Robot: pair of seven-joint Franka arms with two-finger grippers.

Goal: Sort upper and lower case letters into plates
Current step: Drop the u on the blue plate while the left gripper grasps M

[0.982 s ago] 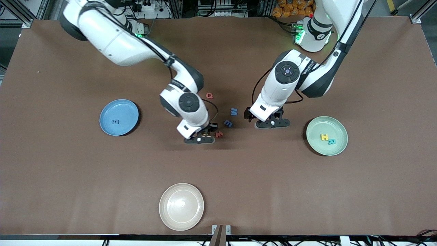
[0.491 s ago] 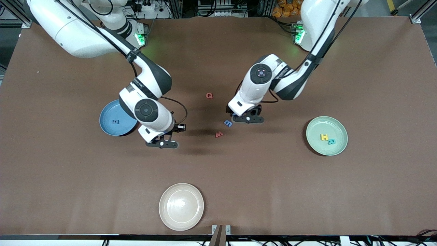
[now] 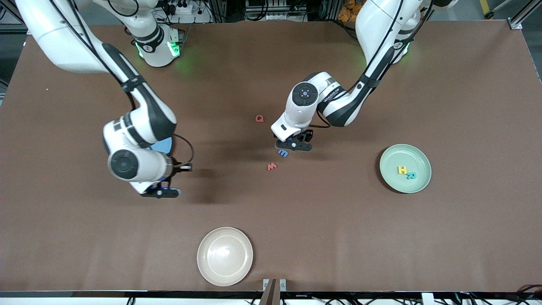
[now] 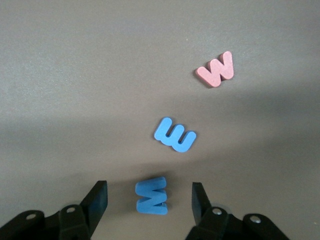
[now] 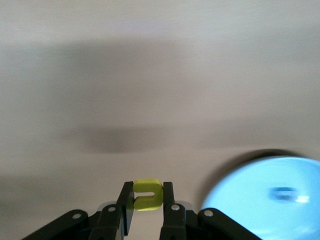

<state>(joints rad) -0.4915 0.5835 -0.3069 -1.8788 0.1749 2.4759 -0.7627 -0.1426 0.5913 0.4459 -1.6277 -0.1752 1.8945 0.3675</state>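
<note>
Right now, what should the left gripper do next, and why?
Probably close on the blue letter M: the left gripper is low with an open finger on either side of it. The right gripper holds a yellow letter near the blue plate.

sky blue plate (image 3: 166,145) mostly hidden under the right arm, its dark letter (image 5: 286,192) blurred
</note>
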